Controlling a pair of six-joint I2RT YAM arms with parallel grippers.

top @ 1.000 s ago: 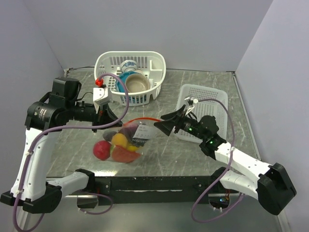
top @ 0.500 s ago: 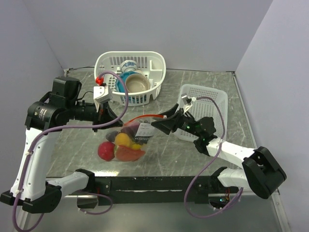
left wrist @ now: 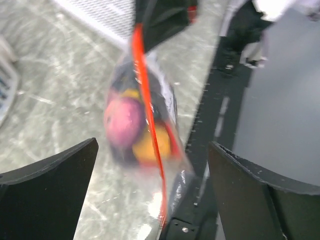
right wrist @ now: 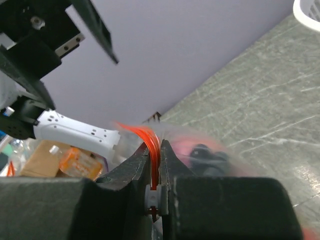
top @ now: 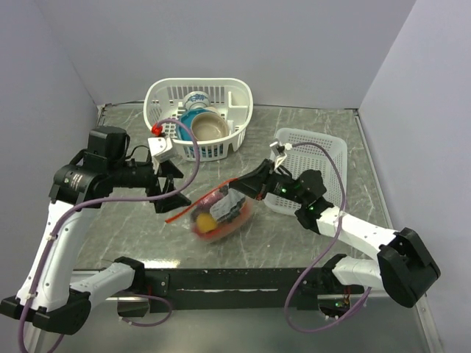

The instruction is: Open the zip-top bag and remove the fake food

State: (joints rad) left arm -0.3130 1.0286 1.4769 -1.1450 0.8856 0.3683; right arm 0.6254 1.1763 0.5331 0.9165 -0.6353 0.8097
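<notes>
The zip-top bag (top: 218, 210) hangs motion-blurred just above the table's middle, its red-orange zip strip (left wrist: 144, 95) running down the left wrist view. Inside it the fake food shows as a pink-purple piece (left wrist: 124, 119), an orange-yellow one (left wrist: 145, 146) and a yellow one (top: 204, 218). My right gripper (top: 247, 188) is shut on the zip strip (right wrist: 155, 142) at the bag's right end. To the bag's left, my left gripper (top: 168, 190) is wide open. Its fingers (left wrist: 47, 192) stand apart on either side of the bag without touching it.
A white basket (top: 237, 94) holding ceramic bowls (top: 208, 127) stands at the back. A white tray (top: 333, 151) lies at the right, behind the right arm. A black rail (top: 243, 278) runs along the table's near edge. Purple walls close in the sides.
My left gripper has opened and let go of the bag's mouth. The right gripper closed on the zip strip, and the bag has swung right, now blurred.
</notes>
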